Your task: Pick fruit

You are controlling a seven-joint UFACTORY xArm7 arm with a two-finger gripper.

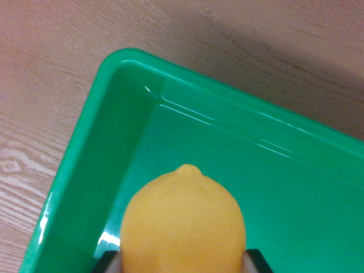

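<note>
Yellow, matte lemon [183, 224] pinched between dark gripper [183, 263] fingers, seen against a glossy green plastic bin [85, 142] on woodgrain table [51, 68]

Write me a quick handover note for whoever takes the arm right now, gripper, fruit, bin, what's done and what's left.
Gripper: shut on the lemon; only the finger tips show, at the bottom edge of the wrist view, one on each side of the fruit.
Lemon: yellow, nub pointing away from the camera, seen in front of the floor of the green bin, near its corner. I cannot tell whether it is lifted or resting on the floor.
Bin: sits on the wooden table; no other fruit visible in the part shown.
Done: lemon grasped.
Left: finish the move and release; which way it is going, I can't tell.
</note>
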